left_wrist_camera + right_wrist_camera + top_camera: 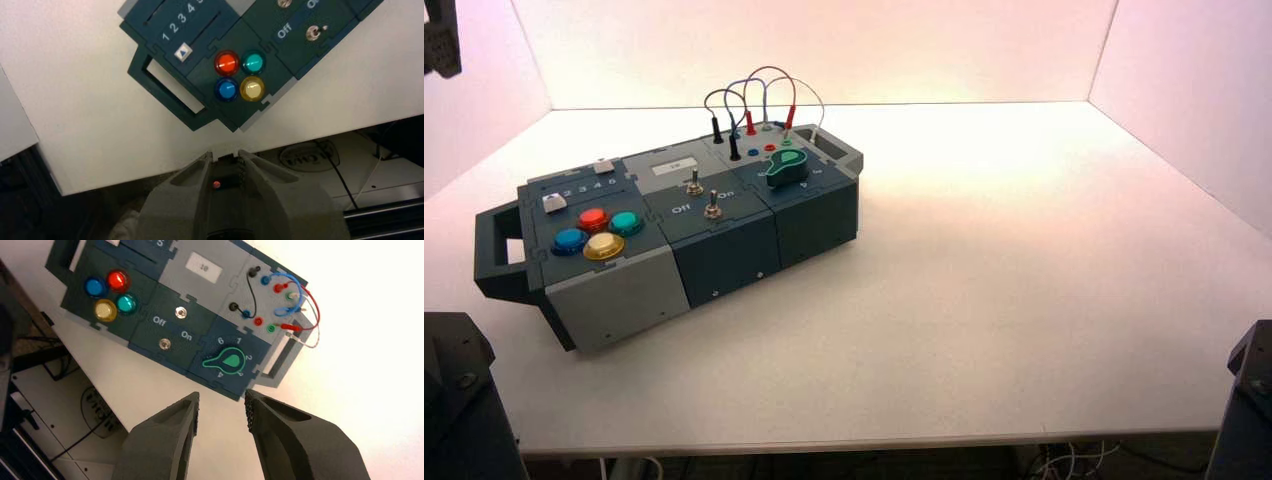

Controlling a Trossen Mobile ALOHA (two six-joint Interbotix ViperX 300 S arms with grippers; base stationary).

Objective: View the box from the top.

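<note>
The box point(724, 240) lies on the white table, left of centre and turned at an angle. It has four round buttons: red point(592, 217), teal point(625, 222), blue point(570, 240), yellow point(604, 245). It also has two toggle switches point(694, 184), a green knob point(786, 167) and looped wires point(759, 95). My left gripper point(224, 155) hangs high over the table's front edge, looking down on the box's button end point(235, 75), jaws a narrow gap apart and empty. My right gripper point(221, 402) is open and empty, high above the box's knob end point(227, 360).
White walls close the table at the back and sides. A dark part of the left arm point(439, 40) shows at the top left corner, and arm bases point(454, 400) stand at the front corners. Cables point(350, 190) lie below the table's front edge.
</note>
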